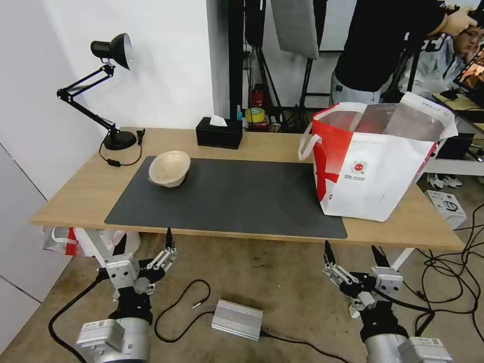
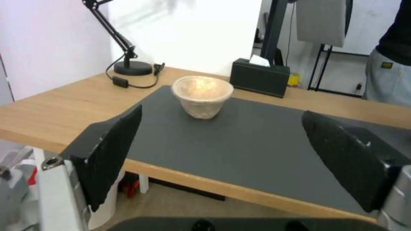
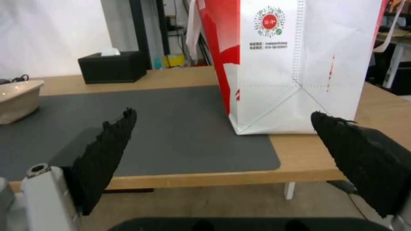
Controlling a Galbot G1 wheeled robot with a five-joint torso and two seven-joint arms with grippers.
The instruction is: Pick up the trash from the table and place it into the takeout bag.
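On dark matte mat (image 1: 232, 196), ribbed beige paper bowl (image 1: 169, 168), boxy foil-lined bag (image 1: 375, 161)

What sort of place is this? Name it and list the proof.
Probably a studio or lab set up as an office desk: light stands behind the table, a desk lamp, and cables with a metal box on the bare floor.

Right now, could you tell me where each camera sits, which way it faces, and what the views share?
Head view: high, facing forward and down at the table; left gripper and right gripper open below its edge.
Left wrist view: looks between open fingers at the beige paper bowl.
Right wrist view: looks between open fingers at the takeout bag.
All share the black tissue box.
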